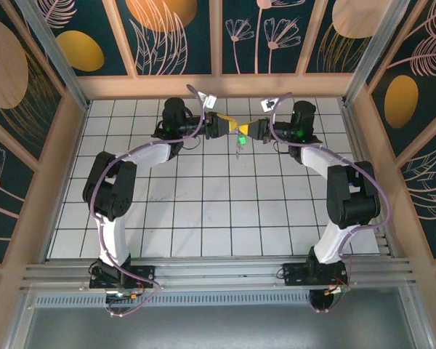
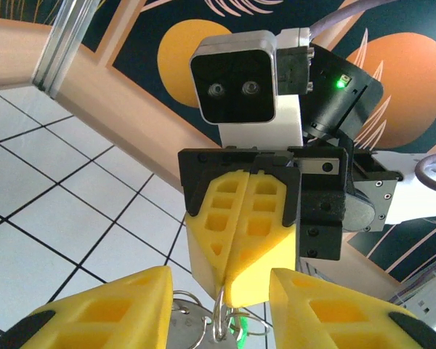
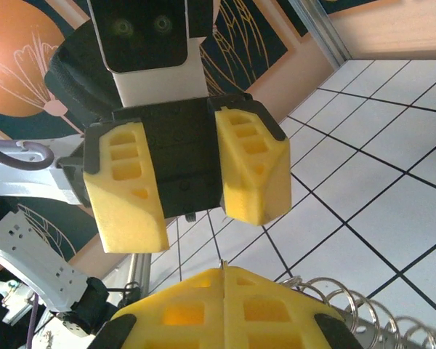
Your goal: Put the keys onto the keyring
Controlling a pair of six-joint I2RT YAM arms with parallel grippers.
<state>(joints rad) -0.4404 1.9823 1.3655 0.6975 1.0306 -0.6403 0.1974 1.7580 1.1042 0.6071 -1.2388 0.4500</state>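
Both grippers meet in the air over the back of the table. My right gripper (image 1: 250, 131) (image 2: 229, 289) (image 3: 224, 270) is shut on the thin wire keyring (image 2: 220, 318), which hangs below its yellow pads. A sliver of metal pokes up between the pads, and wire loops (image 3: 352, 307) show beside them. The keys hang with the ring: a green head (image 2: 239, 324) (image 1: 240, 150) and a flat silver piece (image 2: 183, 326). My left gripper (image 1: 230, 126) (image 2: 218, 323) (image 3: 196, 214) is open, one finger (image 2: 105, 313) on each side of the hanging ring, not touching it.
White tiled table (image 1: 203, 211) with wooden walls (image 1: 218, 85) at the back and sides. Both arms reach to the back centre, with their elbows out to the left (image 1: 109, 182) and right (image 1: 352, 193). An aluminium rail (image 1: 218, 273) runs along the near edge.
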